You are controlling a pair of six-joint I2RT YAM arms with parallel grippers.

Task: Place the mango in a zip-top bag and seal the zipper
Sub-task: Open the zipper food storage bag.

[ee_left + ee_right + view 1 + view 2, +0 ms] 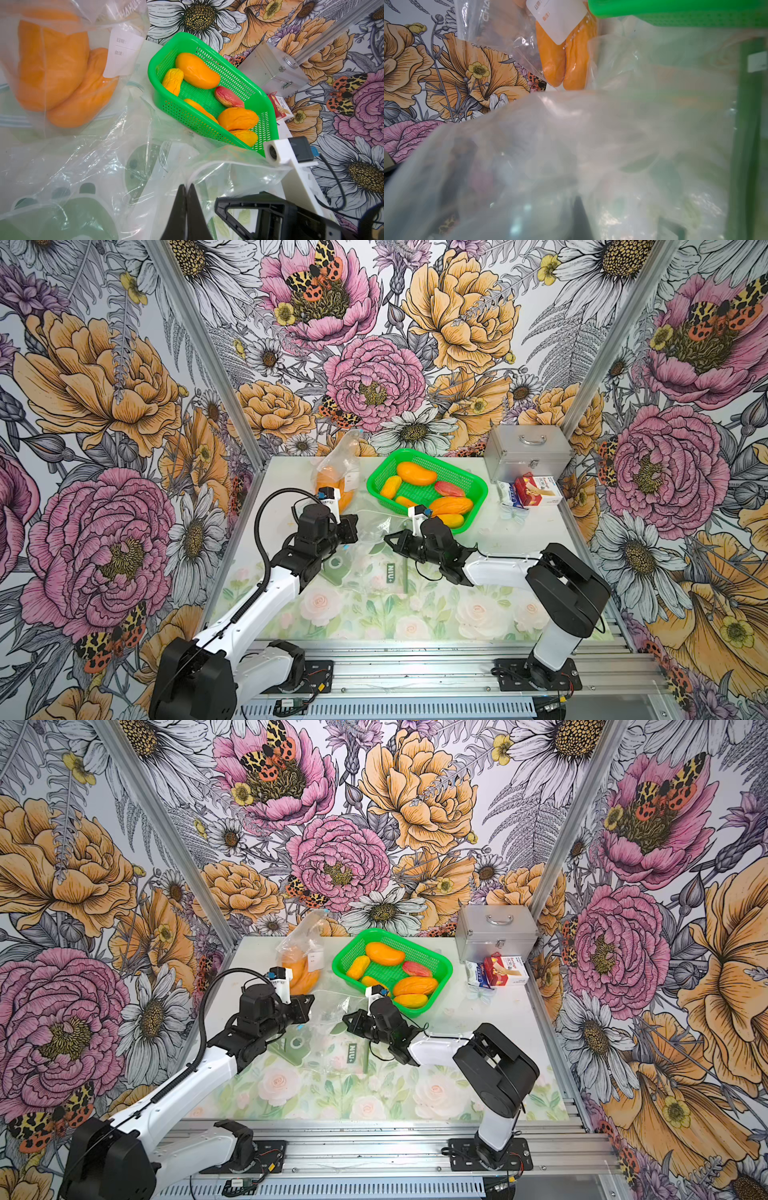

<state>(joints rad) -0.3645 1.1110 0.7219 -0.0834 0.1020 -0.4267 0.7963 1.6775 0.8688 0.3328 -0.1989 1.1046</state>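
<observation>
A clear zip-top bag [372, 531] [328, 1006] lies crumpled at mid-table between my two grippers, with nothing inside it. The left gripper [353, 529] [187, 186] is shut on the bag's white zipper edge [207, 166]. Facing it from the other side, the right gripper [388, 538] [347, 1020] is shut on the bag's film, which drapes over its wrist view [571, 135] and blurs the jaws. Several mangoes [416, 473] [197, 70], orange, yellow and one reddish, lie in a green basket [478, 489] [151, 68] just behind the right gripper.
A second bag holding orange mangoes [334, 489] [62, 72] leans at the back left. A silver case [525, 452] and a red box [538, 489] stand at the back right. More flat bags with green print [336, 568] lie under the grippers.
</observation>
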